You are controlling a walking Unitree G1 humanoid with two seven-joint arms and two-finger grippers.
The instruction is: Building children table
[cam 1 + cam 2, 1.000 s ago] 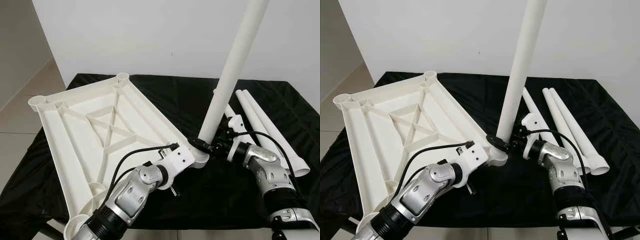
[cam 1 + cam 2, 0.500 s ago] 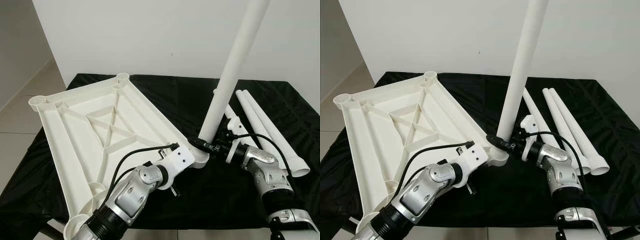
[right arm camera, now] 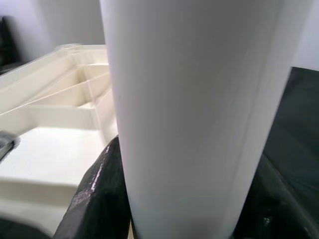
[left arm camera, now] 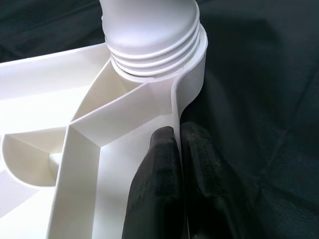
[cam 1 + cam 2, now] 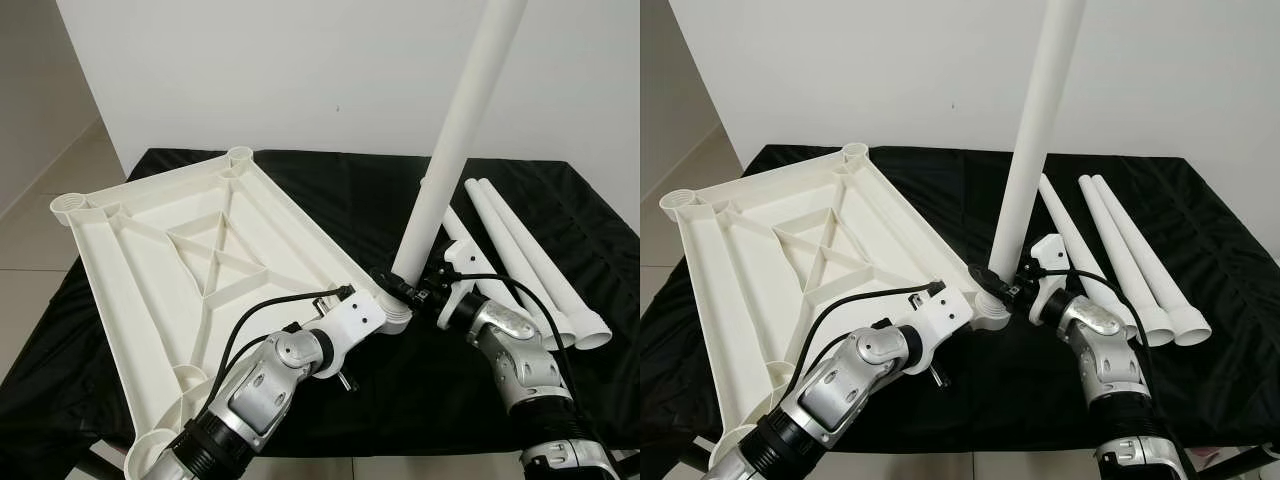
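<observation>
White wall behind, black cloth (image 5: 330,190) over the work surface, tiled floor off to the robot's left. Upside-down white plastic tabletop (image 5: 190,270) lies tilted on the cloth, ribs up, round sockets at the corners. The left gripper (image 4: 177,149) has its fingers pinched together on the tabletop's thin rim, right beside the near corner socket (image 5: 396,312). The right gripper (image 5: 412,293) is clamped round the bottom of a leg (image 5: 450,160) that stands nearly upright, leaning slightly, its ribbed end seated in that socket. Three spare legs (image 5: 530,260) lie side by side on the cloth to the robot's right, just behind the right arm. Handling guess: hollow plastic, light and stiff, smooth so likely slippery; the long leg gives leverage, so a low grip near the socket looks best for pushing or twisting it home. The rim is thin and may flex under the pinch. In the way: the spare legs close by the right wrist could get knocked and roll; the loose cloth may bunch under the tabletop.
</observation>
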